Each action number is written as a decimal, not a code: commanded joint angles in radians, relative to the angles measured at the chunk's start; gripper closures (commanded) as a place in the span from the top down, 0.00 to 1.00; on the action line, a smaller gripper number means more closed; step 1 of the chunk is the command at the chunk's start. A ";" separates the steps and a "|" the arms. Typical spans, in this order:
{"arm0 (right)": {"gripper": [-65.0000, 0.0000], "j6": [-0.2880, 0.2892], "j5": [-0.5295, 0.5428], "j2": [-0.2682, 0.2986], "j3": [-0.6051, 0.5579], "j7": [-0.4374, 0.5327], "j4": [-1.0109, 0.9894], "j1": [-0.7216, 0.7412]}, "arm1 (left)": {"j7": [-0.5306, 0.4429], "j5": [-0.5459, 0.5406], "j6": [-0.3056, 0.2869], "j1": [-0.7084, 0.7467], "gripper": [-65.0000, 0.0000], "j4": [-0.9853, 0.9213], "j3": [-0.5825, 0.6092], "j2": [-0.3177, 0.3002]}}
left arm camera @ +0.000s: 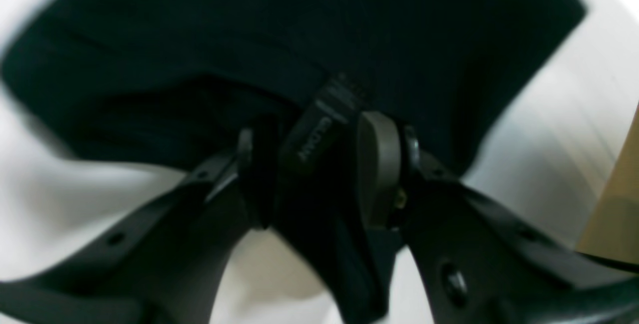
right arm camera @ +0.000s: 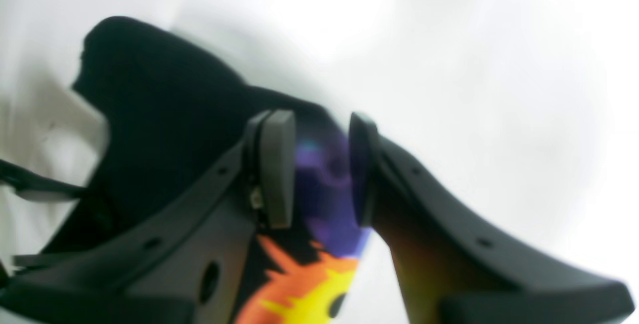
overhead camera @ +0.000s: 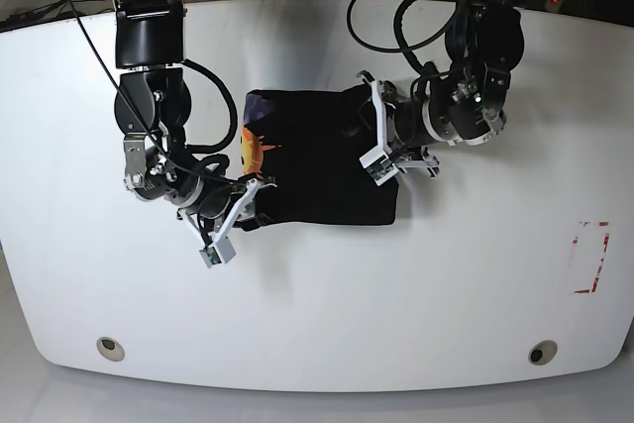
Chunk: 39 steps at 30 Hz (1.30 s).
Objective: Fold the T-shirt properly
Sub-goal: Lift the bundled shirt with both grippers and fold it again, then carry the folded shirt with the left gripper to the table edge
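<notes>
1. You have one T-shirt point(overhead camera: 322, 160) to deal with, a black one held up above the middle of the white table point(overhead camera: 416, 294), already gathered into a compact, roughly rectangular block between your two arms.
2. Expect it to handle as soft, light cloth: it should sag and drape from any single pinch point, and stacked layers can slide over one another, so lift slowly and keep both ends level.
3. Your left gripper point(left arm camera: 324, 164) has its jaws drawn in narrow on a bunched ridge of black fabric; the left wrist view shows a small dark woven label caught between the pads, so you are probably at the neck edge. In the base view this is the shirt's right-hand edge.
4. Your right gripper point(right arm camera: 314, 169) has its pads close together with the printed part of the cloth between them, purple and blue at the pads, orange and yellow lower down. The cloth fills the gap, so treat this as a hold, though blur keeps you from judging how firm it is.
5. In the base view that graphic point(overhead camera: 253, 141) shows at the shirt's left edge, beside the right arm.
6. For a good hold, take folded edges or seams, where several layers bunch thick, not a single flat layer that may slip out.
7. Count: one shirt, one graphic patch showing, two arms, two grippers, one red-outlined rectangle point(overhead camera: 591, 257) marked near the table's right side, well apart from the shirt.
</notes>
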 commanded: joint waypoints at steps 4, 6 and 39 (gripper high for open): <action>0.27 0.055 0.005 0.019 0.002 0.150 -0.163 0.019 | -0.095 -0.016 -0.001 -0.061 0.37 -0.175 -0.003 -0.033; 0.27 0.093 -0.030 0.032 0.002 0.209 -0.238 0.019 | -0.144 -0.016 -0.001 -0.077 0.37 -0.244 -0.003 -0.057; 0.26 0.181 -0.362 0.045 0.005 0.241 -0.113 0.012 | -0.060 -0.017 -0.001 0.015 0.37 0.142 -0.011 -0.222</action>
